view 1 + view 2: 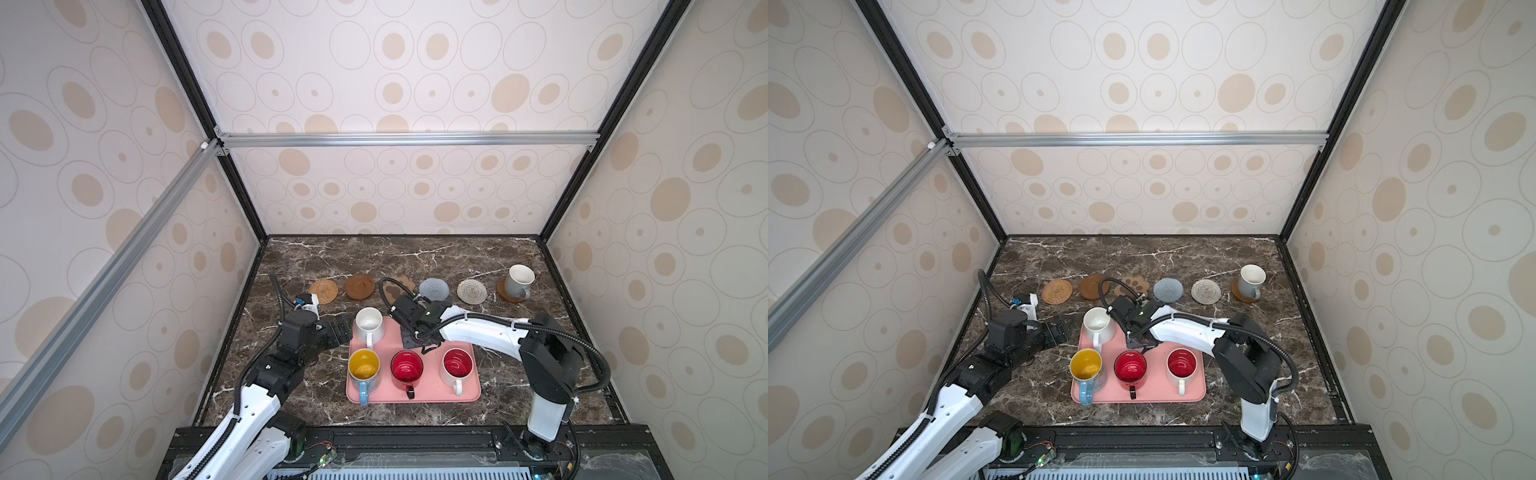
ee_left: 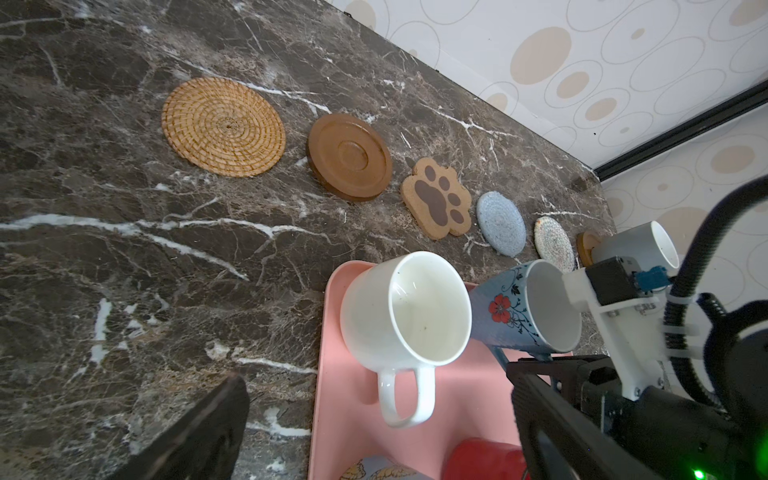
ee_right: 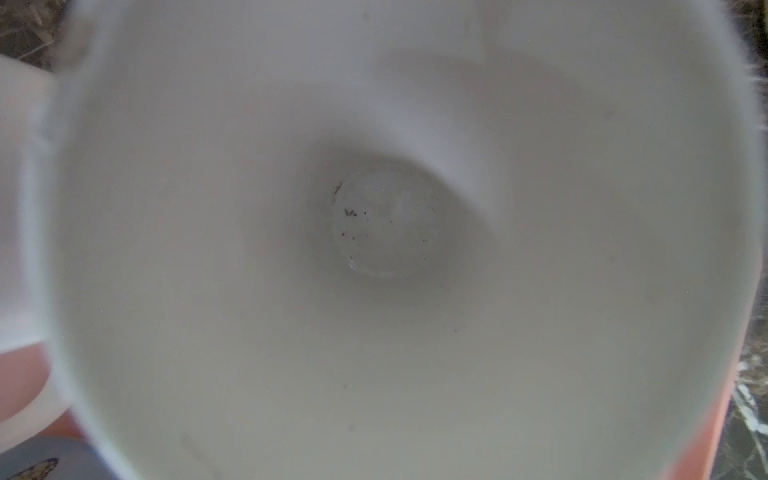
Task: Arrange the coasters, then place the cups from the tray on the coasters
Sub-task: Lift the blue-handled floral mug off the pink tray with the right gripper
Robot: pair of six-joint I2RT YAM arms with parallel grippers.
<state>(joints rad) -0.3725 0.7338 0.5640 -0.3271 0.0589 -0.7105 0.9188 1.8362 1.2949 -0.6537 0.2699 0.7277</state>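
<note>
Left tool (image 1: 340,330) has its jaws wide and empty, low over the desk (image 1: 415,257) just beside the tray (image 1: 440,392) and the white mug (image 1: 368,324). An inward swing could clip that mug or shove the tray. Right tool (image 2: 536,374) is clamped tight on the handle of the blue mug (image 2: 513,307) at the tray's back middle. The wrist hides the mug in both top views, so I can't tell if it is off the tray yet. Likely risks:
- a thin handle grip lets the mug pivot or slip;
- it sits close to the white mug, so a lift may knock it;
- the right arm's cable arcs above the paw mat (image 1: 401,286), and a low pass could snag it;
- light mats may skid if a mug lands off-centre.

Materials, left to right in the back row:
- rattan mat (image 1: 323,291), a coiled, ridged round;
- wood disc (image 1: 359,286), smooth with a turned ring and raised lip;
- paw mat, a lobed, cork-like flat;
- blue-grey mat (image 1: 434,289), a soft woven spiral;
- cream mat (image 1: 472,291), the same weave with speckles;
- far disc (image 1: 505,296), wood, already under the grey mug (image 1: 520,280).

The tray is matte pink with a low rim and rounded corners. On its front row are the yellow mug (image 1: 364,368), red mug (image 1: 407,368) and red-lined mug (image 1: 457,365), all glossy ceramic cylinders with loop handles. The blue mug has a floral print. The desk is dark veined marble, hard and slick.
</note>
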